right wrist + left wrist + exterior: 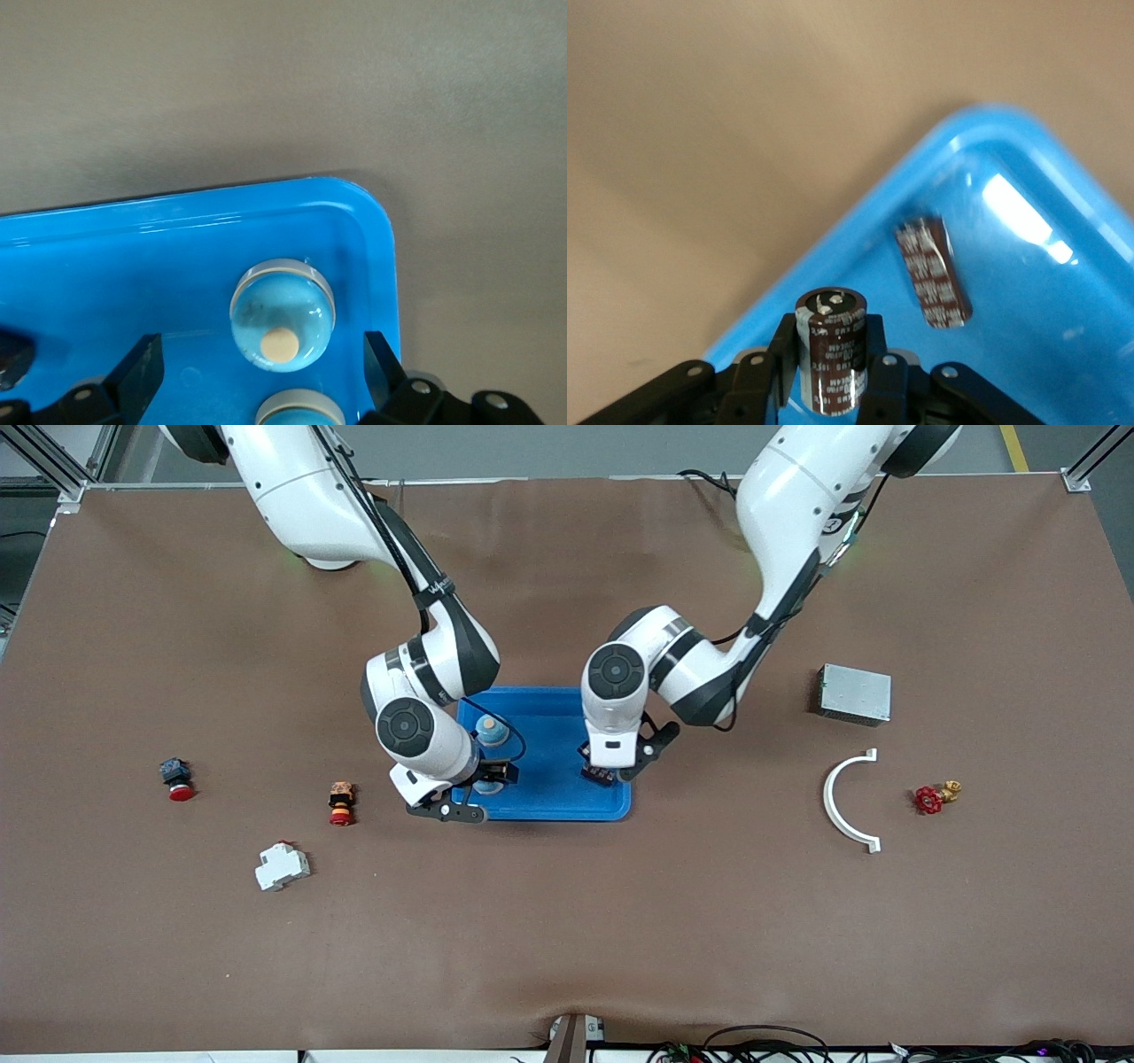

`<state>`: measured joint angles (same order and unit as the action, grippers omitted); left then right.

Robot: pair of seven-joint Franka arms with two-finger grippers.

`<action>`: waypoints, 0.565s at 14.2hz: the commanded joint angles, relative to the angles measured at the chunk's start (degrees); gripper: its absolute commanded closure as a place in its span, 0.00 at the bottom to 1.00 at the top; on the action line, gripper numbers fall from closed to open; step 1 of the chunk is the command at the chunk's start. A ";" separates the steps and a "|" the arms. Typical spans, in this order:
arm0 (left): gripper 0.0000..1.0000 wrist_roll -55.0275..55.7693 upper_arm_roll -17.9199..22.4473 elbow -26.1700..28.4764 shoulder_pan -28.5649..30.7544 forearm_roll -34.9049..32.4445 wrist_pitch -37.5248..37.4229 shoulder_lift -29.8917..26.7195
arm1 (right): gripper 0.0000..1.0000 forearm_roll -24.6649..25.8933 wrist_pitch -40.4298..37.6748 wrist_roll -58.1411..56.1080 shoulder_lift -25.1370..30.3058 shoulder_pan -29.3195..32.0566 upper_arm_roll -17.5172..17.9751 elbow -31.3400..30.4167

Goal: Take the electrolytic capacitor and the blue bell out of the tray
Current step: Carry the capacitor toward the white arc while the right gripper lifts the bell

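Capacitor, dark brown cylinder, sits clamped upright between the left gripper's fingers over the blue tray's corner toward the left arm's end, nearer the front camera; a second capacitor lies flat on the tray floor close by. Right gripper hangs over the tray's other end with its jaws spread wide, holding nothing, straddling a blue dome bell that stands in the tray; another bell shows just beside it.
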<state>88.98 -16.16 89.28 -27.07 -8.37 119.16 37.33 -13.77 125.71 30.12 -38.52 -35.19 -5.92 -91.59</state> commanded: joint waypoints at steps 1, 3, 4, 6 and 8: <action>1.00 -2.66 -0.19 3.00 3.33 -1.21 -4.46 -7.16 | 0.00 2.51 0.32 0.82 -1.64 -0.31 -0.05 0.80; 1.00 -6.09 -0.19 5.63 6.75 -1.21 -4.64 -9.98 | 0.00 2.52 0.59 0.91 -2.08 -0.75 -0.05 0.80; 1.00 -7.23 -0.28 7.03 8.95 -1.30 -4.64 -10.51 | 0.00 2.44 0.59 0.91 -2.17 -0.84 -0.05 0.80; 1.00 -10.39 -0.19 9.06 12.55 -1.30 -4.64 -11.13 | 0.00 2.09 1.20 0.91 -2.44 -0.84 -0.05 0.80; 1.00 -12.33 -0.10 9.68 16.16 -1.74 -4.55 -10.35 | 0.00 2.08 1.73 0.91 -2.87 -1.37 0.04 0.80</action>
<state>78.37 -15.87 96.54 -13.84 -8.61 114.15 27.92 -12.25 126.91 30.12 -40.55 -35.82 -5.81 -91.57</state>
